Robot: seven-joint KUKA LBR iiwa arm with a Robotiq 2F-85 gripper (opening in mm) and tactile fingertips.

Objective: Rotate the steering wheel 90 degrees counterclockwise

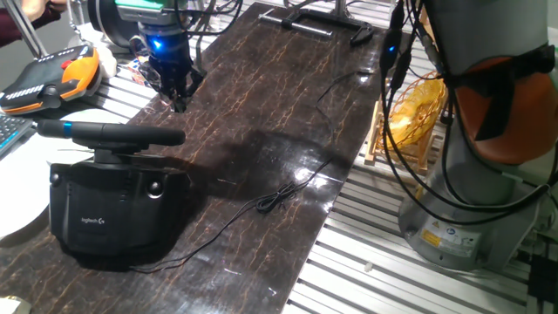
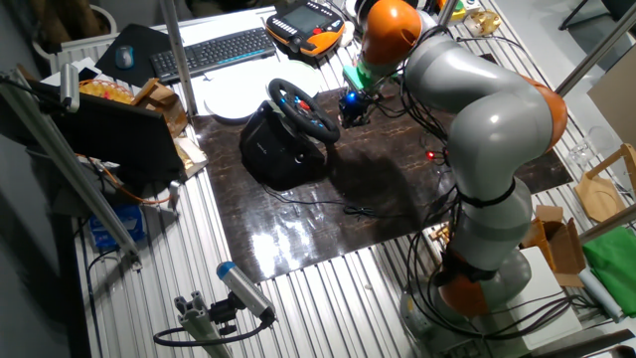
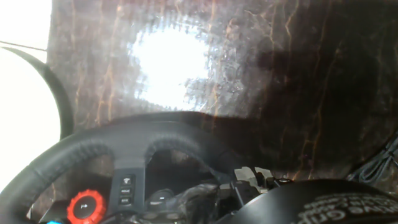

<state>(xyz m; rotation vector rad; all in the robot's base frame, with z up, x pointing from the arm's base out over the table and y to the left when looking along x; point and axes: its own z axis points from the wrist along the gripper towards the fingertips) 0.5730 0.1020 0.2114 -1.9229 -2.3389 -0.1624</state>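
Near the left end of the dark marbled surface (image 1: 288,105) sits the steering wheel (image 1: 109,133) on its boxy black base (image 1: 113,214), rim tilted toward the arm. Just beyond it hangs the pincer (image 1: 179,103), fingers pointing down and apart from the rim, grasping nothing; the jaws are closed. To do this step well, it should probably come down onto the near arc of the rim, clamp firmly across the padding, then follow the rim's own circle, so the base does not drag. A thin black cable (image 1: 279,199) trails across the surface. Around it: a keyboard (image 2: 214,50), an orange-and-black device (image 2: 306,25), slatted metal flooring (image 2: 328,298)
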